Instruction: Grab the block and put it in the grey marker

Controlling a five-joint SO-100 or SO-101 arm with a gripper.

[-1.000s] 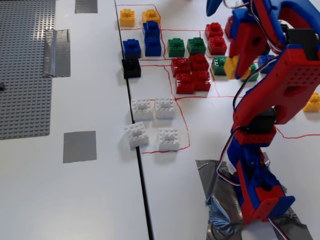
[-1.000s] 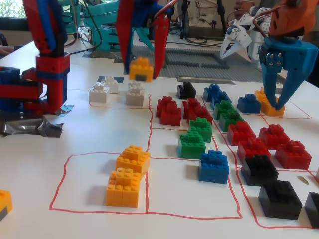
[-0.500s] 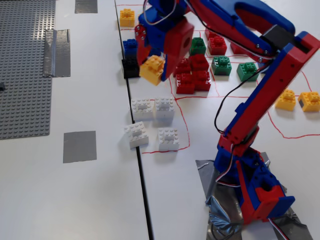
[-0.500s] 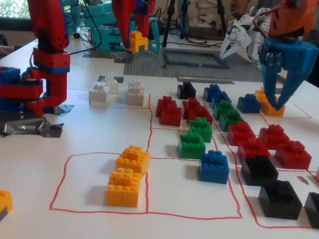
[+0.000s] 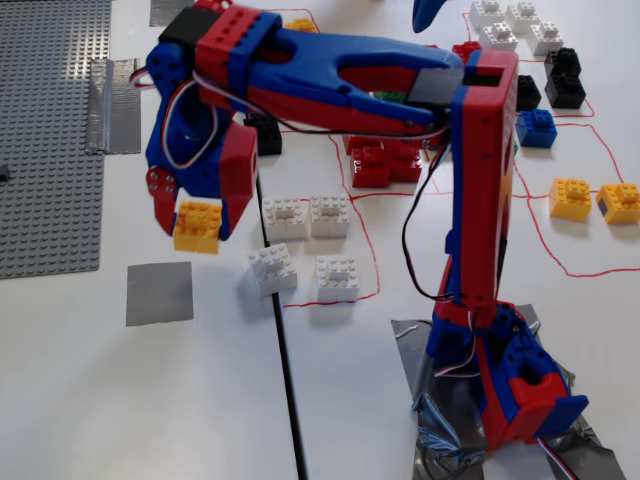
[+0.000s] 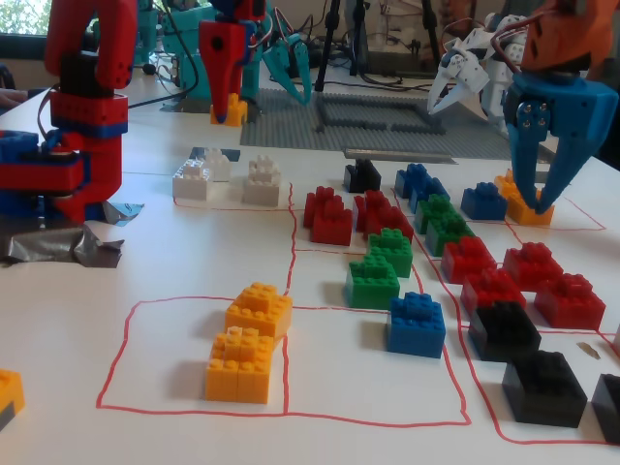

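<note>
The white bench (image 5: pixel 150 400) is made of two boards meeting at a dark seam, with red pen lines fencing off groups of bricks. A grey studded baseplate (image 5: pixel 45 130) fills its ten o'clock corner in the steep fixed view, with a wrinkled shiny tape strip (image 5: pixel 112 105) at its edge. White bricks (image 5: pixel 305 245) sit near the middle, red bricks (image 5: pixel 385 160) just past them toward twelve o'clock, and two spare yellow-orange bricks (image 5: pixel 590 200) lie at three o'clock. Crumpled silver tape (image 5: pixel 450 420) holds the arm's base down at five o'clock. In the low fixed view the room behind is crowded with other robot arms, cables and stands, and a blue claw of another arm (image 6: pixel 541 145) hangs at two o'clock.

The claw (image 5: pixel 198 215) is pinching the block (image 5: pixel 197 225), which hangs in the air just above and slightly toward one o'clock of the grey marker (image 5: pixel 159 292); the low fixed view shows the block (image 6: pixel 230 109) between the red fingers, far back.

Half a second ago the claw held the block over the black brick beside the seam; since then the arm has swung across the seam and lowered toward the marker. A second ago it was back over the coloured bricks on the right.
</note>
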